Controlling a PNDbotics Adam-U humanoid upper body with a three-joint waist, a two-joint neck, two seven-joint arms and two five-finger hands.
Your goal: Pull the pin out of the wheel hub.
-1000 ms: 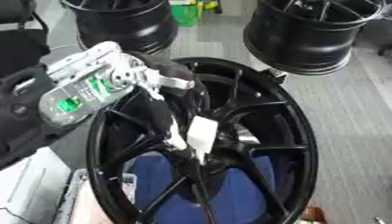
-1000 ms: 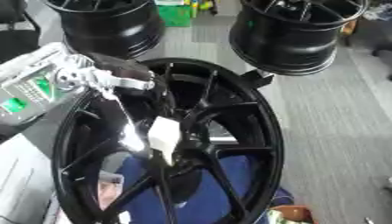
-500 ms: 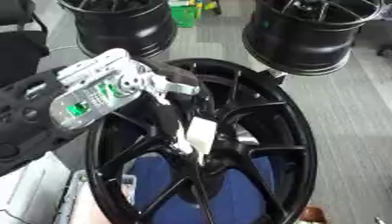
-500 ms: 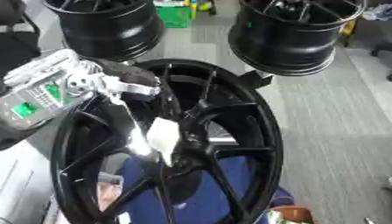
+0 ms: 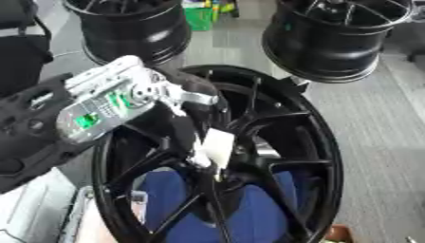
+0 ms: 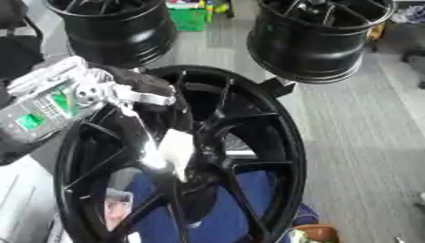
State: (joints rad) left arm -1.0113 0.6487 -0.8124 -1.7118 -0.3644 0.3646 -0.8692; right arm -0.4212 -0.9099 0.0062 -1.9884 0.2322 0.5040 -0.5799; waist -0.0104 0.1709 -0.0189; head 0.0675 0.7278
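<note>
A: How many rims are in the shot?

B: Three. One big black wheel hub [image 5: 249,156] right under the left hand [image 5: 174,102], and two more black rims [image 5: 133,28] beyond it.

A: The pin?

B: One white piece [image 5: 214,148] at the hub centre, just below the fingers. Whether they're curled on it, can't tell.

You get no readable text anywhere. Green patches on left hand [image 5: 108,107] above wheel hub [image 5: 217,156] carry no legible marks. White tag [image 5: 217,147] at hub centre looks blank.
</note>
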